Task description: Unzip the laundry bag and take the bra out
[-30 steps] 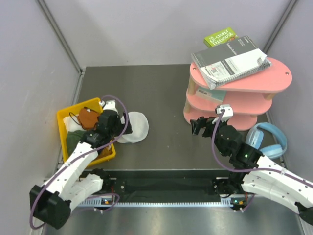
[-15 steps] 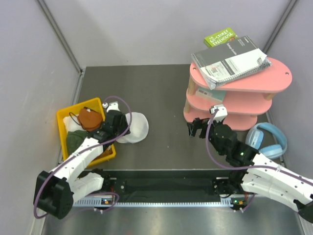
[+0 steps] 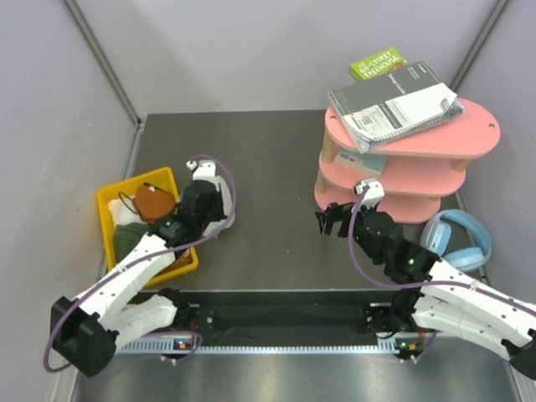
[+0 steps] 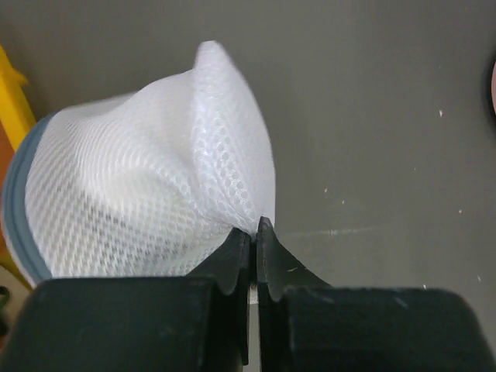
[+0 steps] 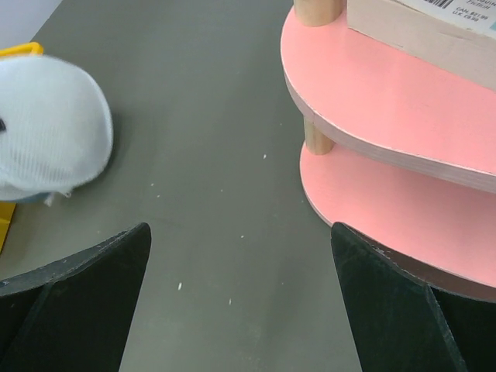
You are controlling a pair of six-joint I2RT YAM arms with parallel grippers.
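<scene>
The laundry bag (image 4: 147,194) is a white mesh pouch with a grey-blue rim, lying on the dark table beside the yellow bin. My left gripper (image 4: 254,229) is shut on a pinch of its mesh at the right edge, and the fabric is pulled up into a peak. In the top view the left gripper (image 3: 219,213) covers almost all of the bag. The right wrist view shows the bag (image 5: 46,132) at far left. My right gripper (image 3: 332,219) hovers open over bare table near the pink shelf, holding nothing. The bra is hidden from view.
A yellow bin (image 3: 109,209) at the left holds a rust-orange cloth (image 3: 155,201) and a dark green cloth (image 3: 126,239). A pink tiered shelf (image 3: 402,180) with books (image 3: 394,100) stands at the right. Pale blue headphones (image 3: 456,239) lie beside it.
The left gripper moved right over the bag and shut on its mesh, covering the bag in the top view. The right arm shifted slightly left, still open.
</scene>
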